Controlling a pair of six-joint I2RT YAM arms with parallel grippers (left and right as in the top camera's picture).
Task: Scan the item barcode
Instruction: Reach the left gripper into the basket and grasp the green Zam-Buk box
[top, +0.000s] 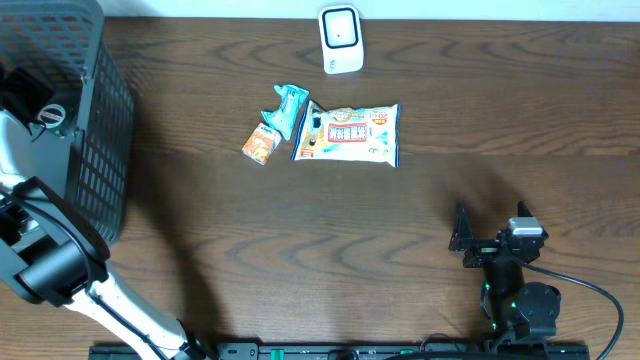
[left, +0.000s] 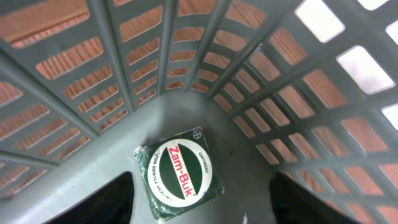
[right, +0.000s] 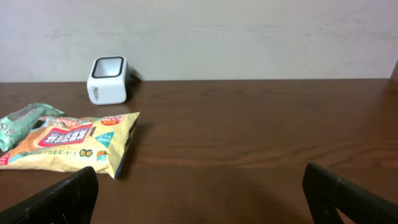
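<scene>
- My left gripper (left: 202, 210) hangs inside the basket (left: 93, 74), jaws apart and holding nothing. The Zam-Buk tin (left: 180, 177) lies flat on the floor below, likely scanned and done.
- Left to scan: the snack bag (top: 350, 133), teal packet (top: 288, 106) and orange box (top: 261, 144), near the scanner (top: 341, 40).
- My right gripper (right: 199, 199) sits wide and empty.
- My left wrist view shows the tin — from overhead, I can see it in the basket too.

Overhead: basket (top: 95, 130) cut by left frame edge. Left wrist view, inside basket: left hand (left: 202, 208) mostly out of frame, only dark fingertips (left: 99, 208) at bottom edge. Right of basket: snack bag (top: 350, 133) print too small to read; teal packet (right: 23, 118) cut by right-wrist frame edge.
</scene>
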